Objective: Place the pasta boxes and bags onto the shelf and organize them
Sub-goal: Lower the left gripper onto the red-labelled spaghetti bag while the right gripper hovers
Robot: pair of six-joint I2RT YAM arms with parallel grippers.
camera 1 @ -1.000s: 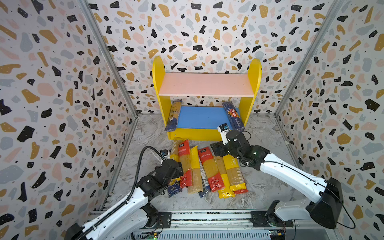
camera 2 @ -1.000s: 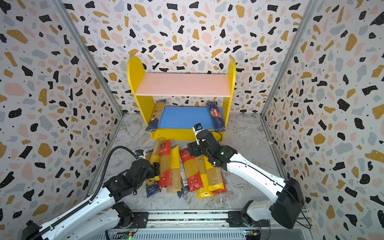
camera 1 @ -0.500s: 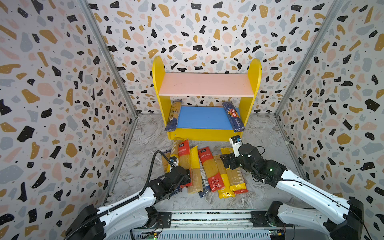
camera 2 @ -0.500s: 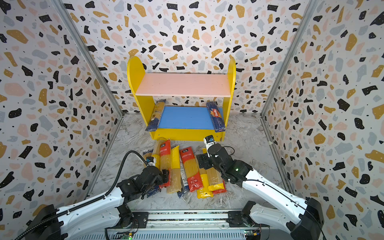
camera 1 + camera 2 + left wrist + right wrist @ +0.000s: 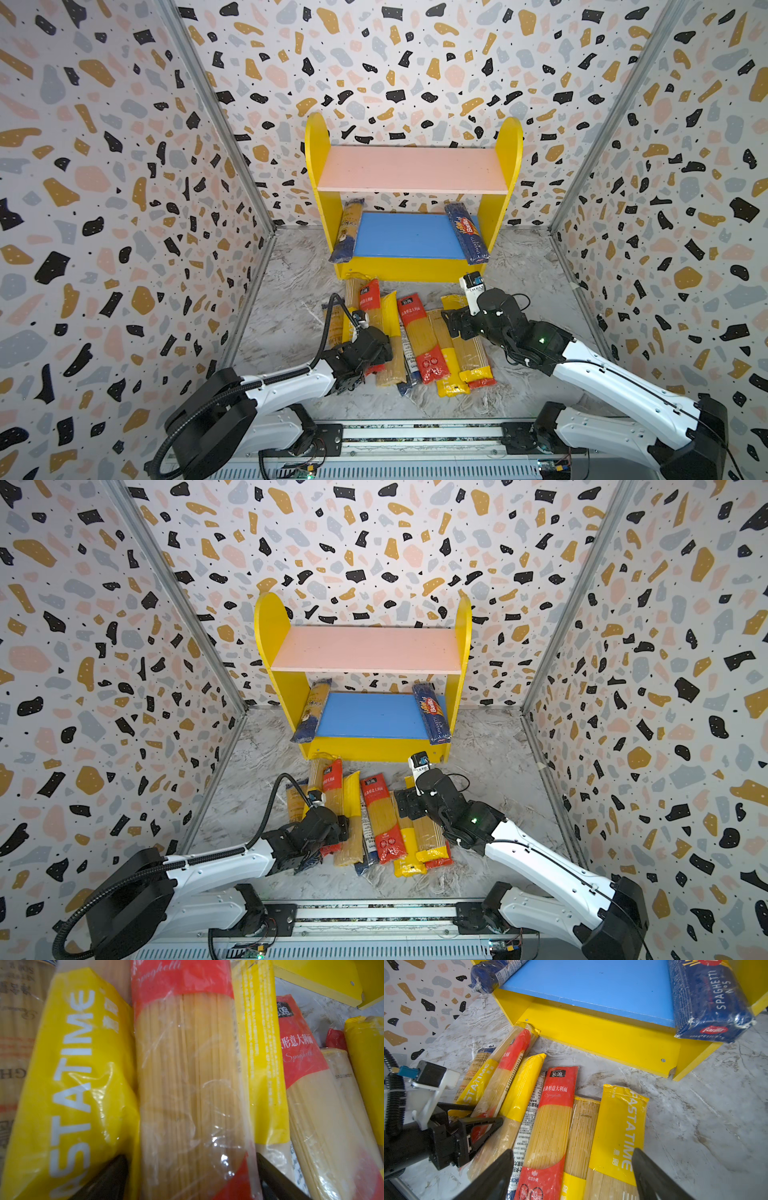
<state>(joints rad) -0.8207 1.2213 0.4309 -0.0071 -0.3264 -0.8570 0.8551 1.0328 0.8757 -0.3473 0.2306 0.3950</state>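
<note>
Remote inspection. The shelf (image 5: 411,268) stood at the back wall, and its pink upper board (image 5: 411,168) was bare. On its blue lower board (image 5: 407,235) I found two packs. A dark-ended clear pack (image 5: 348,232) lay against the shelf's side panel on the left arm's side. The Barilla pack (image 5: 467,239) lay against the opposite panel. Both overhung the shelf's front edge. The other spaghetti packs (image 5: 409,336) lay side by side on the tabletop (image 5: 286,299) just in front of the shelf, pointing toward it.

The left tool (image 5: 190,1159) was spread and low at the end of the row away from the shelf. It had one finger on each side of a red-ended clear bag (image 5: 187,1064), with a yellow Pastatime bag (image 5: 72,1074) touching alongside, and it pinched nothing. The right tool (image 5: 572,1153) was also spread and empty. It sat over a red-labelled pack (image 5: 554,1122) and a yellow-ended pack (image 5: 620,1126).

In my judgement the task was at an early stage, and the step in hand was a pick-up by the left arm. The next move called for closing on that one bag only and lifting it level. It would then go lengthwise onto the blue lower board between the two packs there. I noted a risk that the overlapping neighbour would drag along.
</note>
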